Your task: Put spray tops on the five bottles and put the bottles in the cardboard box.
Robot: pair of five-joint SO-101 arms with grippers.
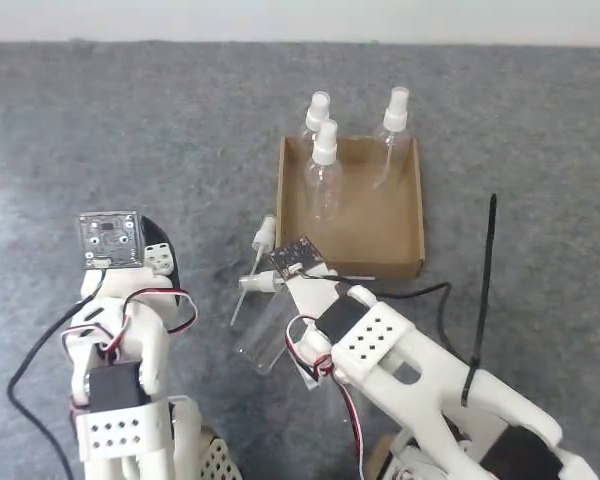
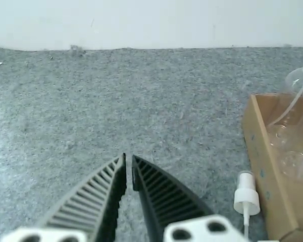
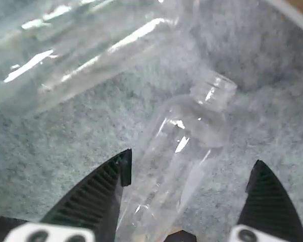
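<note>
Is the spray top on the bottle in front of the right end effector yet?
Off. The bottle lies on its side, its threaded neck bare and open.

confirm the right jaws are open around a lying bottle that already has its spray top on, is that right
Not quite: the bottle has no spray top; its neck is bare. The right jaws are open around it as it lies, as you said. The right wrist view shows this.
</note>
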